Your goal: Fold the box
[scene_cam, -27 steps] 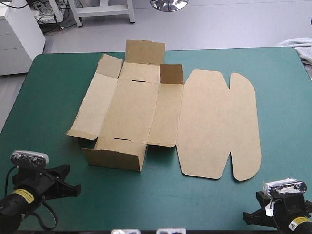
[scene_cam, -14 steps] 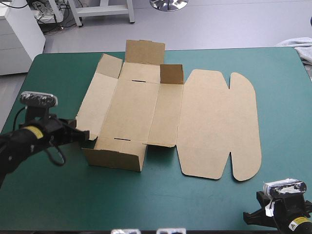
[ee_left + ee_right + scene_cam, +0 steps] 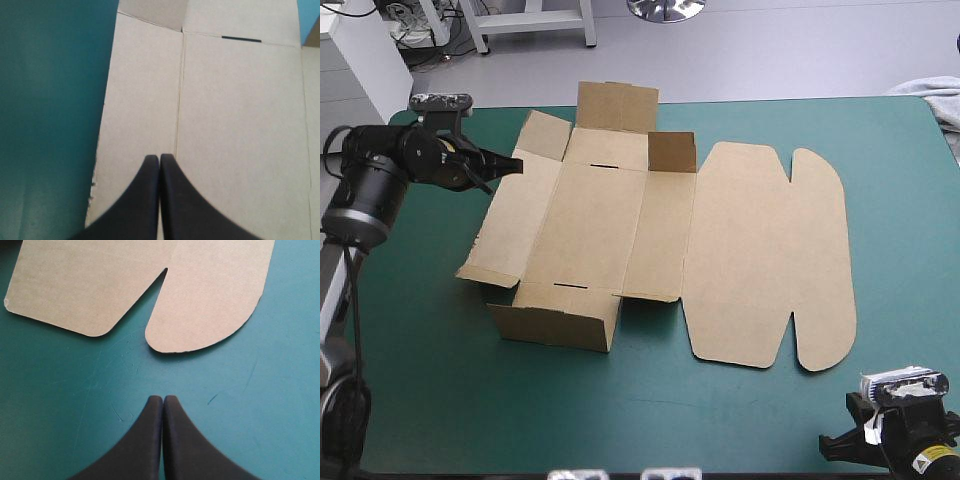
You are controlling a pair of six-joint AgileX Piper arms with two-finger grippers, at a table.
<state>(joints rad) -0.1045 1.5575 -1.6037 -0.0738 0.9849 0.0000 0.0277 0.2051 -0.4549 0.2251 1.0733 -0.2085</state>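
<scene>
The brown box (image 3: 590, 225) lies mostly flat in the middle of the table. Its near wall (image 3: 557, 318) and far flaps (image 3: 617, 106) are raised, and the lid (image 3: 765, 250) is flat to the right. My left gripper (image 3: 513, 164) is shut above the far end of the box's left side panel (image 3: 142, 95), holding nothing; the left wrist view shows the pointed tip (image 3: 159, 158) over bare board beside a crease. My right gripper (image 3: 835, 444) is shut low at the table's near right corner, its tip (image 3: 163, 399) over the cover just short of the lid's rounded flap (image 3: 210, 295).
A grey cloth (image 3: 935, 95) rests at the table's far right corner. Teal-green cover (image 3: 430, 330) shows left of the box and along the near edge.
My left arm has swung from the table's near left corner along the left side to the box's left panel. The right arm and the box have not moved.
</scene>
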